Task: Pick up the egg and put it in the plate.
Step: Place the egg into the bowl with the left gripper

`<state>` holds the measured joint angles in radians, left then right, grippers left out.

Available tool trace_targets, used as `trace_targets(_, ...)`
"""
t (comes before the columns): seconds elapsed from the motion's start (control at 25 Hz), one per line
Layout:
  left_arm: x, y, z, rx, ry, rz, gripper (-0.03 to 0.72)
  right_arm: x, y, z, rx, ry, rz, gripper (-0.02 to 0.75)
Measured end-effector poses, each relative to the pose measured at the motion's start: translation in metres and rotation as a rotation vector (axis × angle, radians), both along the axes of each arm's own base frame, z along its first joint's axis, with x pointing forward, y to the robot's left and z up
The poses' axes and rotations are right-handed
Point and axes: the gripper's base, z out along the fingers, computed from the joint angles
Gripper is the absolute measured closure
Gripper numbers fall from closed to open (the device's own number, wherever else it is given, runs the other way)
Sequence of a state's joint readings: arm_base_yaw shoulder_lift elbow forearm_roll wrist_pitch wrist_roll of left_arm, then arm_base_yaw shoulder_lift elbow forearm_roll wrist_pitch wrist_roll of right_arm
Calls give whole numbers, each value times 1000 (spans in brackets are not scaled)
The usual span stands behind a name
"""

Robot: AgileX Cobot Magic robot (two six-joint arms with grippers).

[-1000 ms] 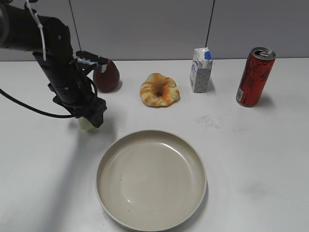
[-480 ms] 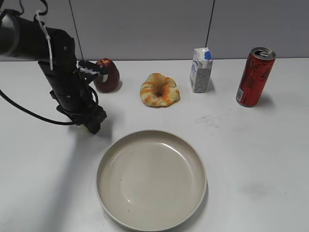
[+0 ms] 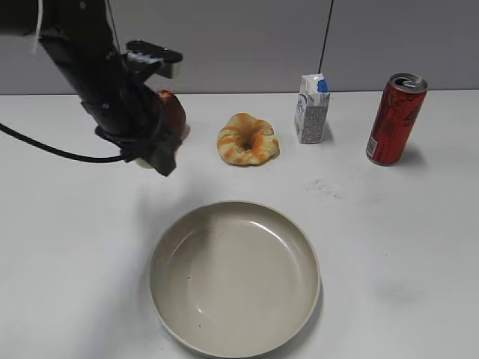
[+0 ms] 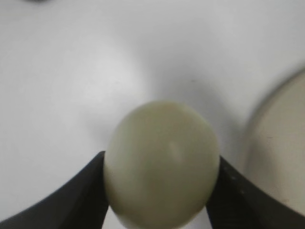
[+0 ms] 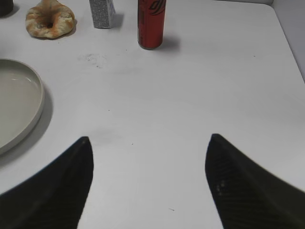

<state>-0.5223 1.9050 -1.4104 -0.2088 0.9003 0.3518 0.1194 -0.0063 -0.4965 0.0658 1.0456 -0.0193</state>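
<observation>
My left gripper (image 3: 153, 158) is shut on the pale whitish-green egg (image 4: 162, 162) and holds it in the air above the white table, left of and behind the plate. In the exterior view only a sliver of the egg (image 3: 139, 160) shows between the black fingers. The large beige plate (image 3: 168, 295) lies at the front middle; its rim shows at the right edge of the left wrist view (image 4: 267, 157) and at the left of the right wrist view (image 5: 33, 112). My right gripper (image 5: 150, 179) is open and empty over bare table, out of the exterior view.
A dark red fruit (image 3: 175, 114) sits behind the left gripper, partly hidden by it. An orange-and-cream ring pastry (image 3: 247, 139), a small white-and-blue carton (image 3: 311, 109) and a red can (image 3: 394, 120) stand along the back.
The left gripper closed on the egg at the table, then lifted it and moved up and slightly right toward the plate. The right gripper shows no change.
</observation>
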Motion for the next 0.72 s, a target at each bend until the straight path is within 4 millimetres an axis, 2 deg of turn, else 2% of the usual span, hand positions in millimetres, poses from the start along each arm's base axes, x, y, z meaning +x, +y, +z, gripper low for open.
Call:
trace_targets(0.16,-43,-58,3,-33,-1,-165,244,0,0,0,0,0,0,183)
trace_targets(0.28,-73,-97,-8,-49,-13,-272,244,0,0,0,0,0,0,183)
trace_targets(0.36,-89,-116,-22,-42,-4,-327,244,0,0,0,0,0,0,183)
trace_targets(0.52,-106,-134,-52,7,51,-383,244,0,0,0,0,0,0,183)
trace_targets(0.64,-110,-135,-70,49,105,-392,244,0,0,0,0,0,0,183)
trace_targets(0.72,-111,-134,-75,63,134,-391,231,0,0,0,0,0,0,183)
